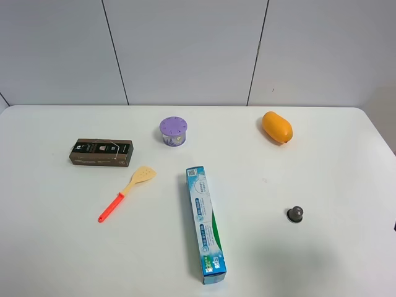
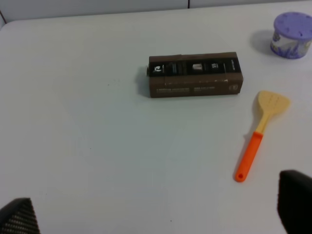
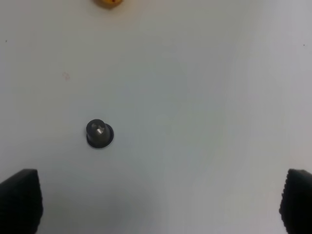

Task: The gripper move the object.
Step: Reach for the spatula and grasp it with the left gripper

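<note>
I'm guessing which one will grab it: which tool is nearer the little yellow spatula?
Left. The left tool hovers open just short of the spatula, whose handle end lies close by. The right tool faces the small dark knob, with no spatula in its view.

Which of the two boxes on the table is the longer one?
The blue-green box in the middle; the dark brown box near the spatula is clearly shorter.
</note>
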You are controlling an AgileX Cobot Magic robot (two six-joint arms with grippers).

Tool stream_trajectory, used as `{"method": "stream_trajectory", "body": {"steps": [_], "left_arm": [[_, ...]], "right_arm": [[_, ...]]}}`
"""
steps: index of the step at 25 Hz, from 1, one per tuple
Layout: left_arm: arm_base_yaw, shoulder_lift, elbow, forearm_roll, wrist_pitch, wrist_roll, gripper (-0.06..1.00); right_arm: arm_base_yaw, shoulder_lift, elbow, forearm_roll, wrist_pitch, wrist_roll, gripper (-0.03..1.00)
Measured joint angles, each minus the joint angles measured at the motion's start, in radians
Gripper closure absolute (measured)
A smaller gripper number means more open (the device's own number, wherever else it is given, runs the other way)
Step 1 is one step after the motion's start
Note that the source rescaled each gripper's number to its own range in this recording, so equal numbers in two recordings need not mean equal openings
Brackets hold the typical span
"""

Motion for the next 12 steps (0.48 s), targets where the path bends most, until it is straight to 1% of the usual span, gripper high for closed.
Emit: {"method": "stream_trajectory", "body": {"steps": [12], "left_arm": [[0.000,0.000,0.000,0.000,0.000,0.000,-0.06]], "right_arm": [[0.000,0.000,0.000,0.000,0.000,0.000,-0.03]]}}
